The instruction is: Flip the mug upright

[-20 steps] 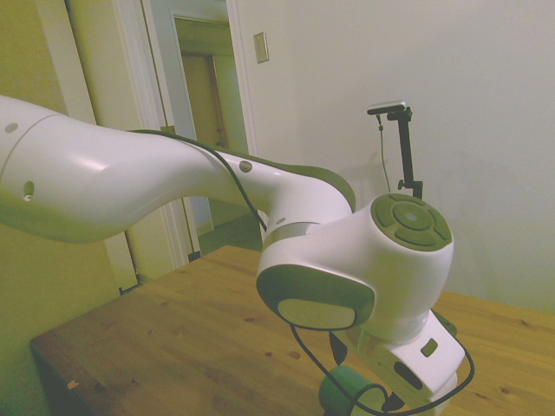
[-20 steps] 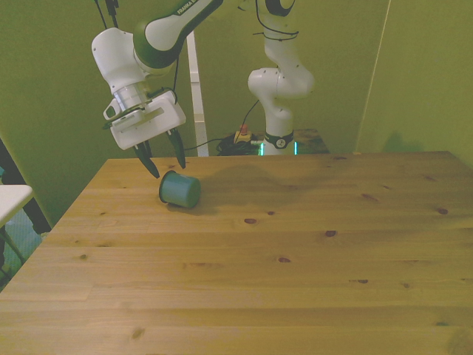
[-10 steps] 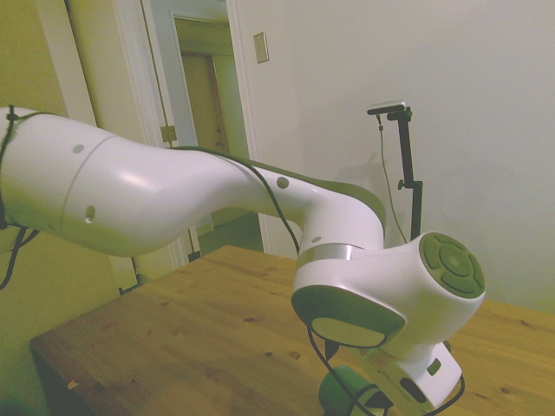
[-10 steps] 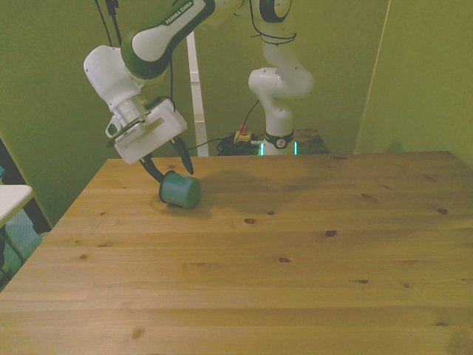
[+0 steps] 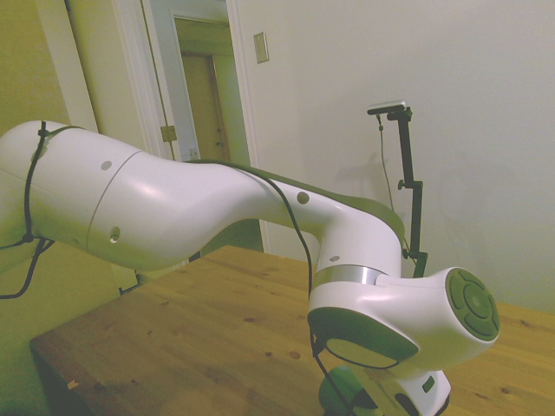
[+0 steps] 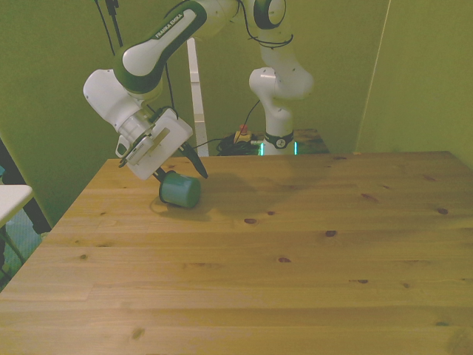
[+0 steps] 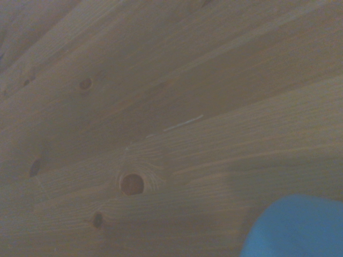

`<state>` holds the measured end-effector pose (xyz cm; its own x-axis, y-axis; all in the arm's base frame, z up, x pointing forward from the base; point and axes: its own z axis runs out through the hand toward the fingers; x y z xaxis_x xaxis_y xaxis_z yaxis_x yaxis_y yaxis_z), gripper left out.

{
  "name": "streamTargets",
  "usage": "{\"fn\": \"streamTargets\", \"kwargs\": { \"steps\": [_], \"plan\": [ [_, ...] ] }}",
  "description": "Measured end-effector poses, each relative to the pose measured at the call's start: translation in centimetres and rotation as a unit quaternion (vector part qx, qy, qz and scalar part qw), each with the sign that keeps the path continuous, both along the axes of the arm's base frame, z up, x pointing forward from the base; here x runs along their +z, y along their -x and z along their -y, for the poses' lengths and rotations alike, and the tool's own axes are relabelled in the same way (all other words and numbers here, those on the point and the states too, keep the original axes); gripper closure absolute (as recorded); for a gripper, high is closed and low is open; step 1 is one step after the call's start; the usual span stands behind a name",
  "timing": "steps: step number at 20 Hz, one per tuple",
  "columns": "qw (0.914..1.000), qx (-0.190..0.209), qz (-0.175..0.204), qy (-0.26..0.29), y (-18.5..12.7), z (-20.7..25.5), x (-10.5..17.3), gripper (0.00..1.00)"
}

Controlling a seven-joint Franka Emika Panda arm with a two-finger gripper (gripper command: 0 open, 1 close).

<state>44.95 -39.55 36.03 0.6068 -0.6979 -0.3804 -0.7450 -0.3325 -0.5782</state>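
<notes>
The small teal mug (image 6: 179, 191) lies on its side on the wooden table (image 6: 295, 259), near the far corner at the front view's left. My gripper (image 6: 183, 177) is tilted over it and open. One dark finger (image 6: 198, 167) comes down along the mug's far side, and the other is partly hidden at its other side. In the side view only a bit of the mug (image 5: 340, 388) shows under the arm's big wrist joint (image 5: 408, 321), which partly hides the fingers. A blurred blue-green patch of the mug (image 7: 295, 227) shows in the wrist view.
The table's left edge (image 6: 66, 214) runs close beside the mug in the front view. A white surface (image 6: 11, 198) stands just off that edge. The robot's base (image 6: 279, 96) rises behind the far edge. A doorway (image 5: 204, 104) shows in the side view.
The gripper has come down and tilted over, so its open fingers now sit on either side of the mug. The mug has barely moved.
</notes>
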Motion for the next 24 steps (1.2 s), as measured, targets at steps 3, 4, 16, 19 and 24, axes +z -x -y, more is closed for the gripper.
{"fn": "streamTargets", "kwargs": {
  "steps": [3,4,16,19,24],
  "plan": [
    [0.9997,0.007,0.007,-0.02,-0.1,-0.5,-0.1,0.0],
    [0.9996,0.01,0.009,-0.026,-0.1,-0.7,-0.3,0.0],
    [0.9989,0.021,0.009,-0.041,-0.4,-1.1,-1.4,1.0],
    [0.9989,0.021,0.01,-0.041,-0.3,-1.0,-1.4,1.0],
    [0.9988,0.021,0.011,-0.042,-0.1,-0.8,-1.4,1.0]
  ]
}}
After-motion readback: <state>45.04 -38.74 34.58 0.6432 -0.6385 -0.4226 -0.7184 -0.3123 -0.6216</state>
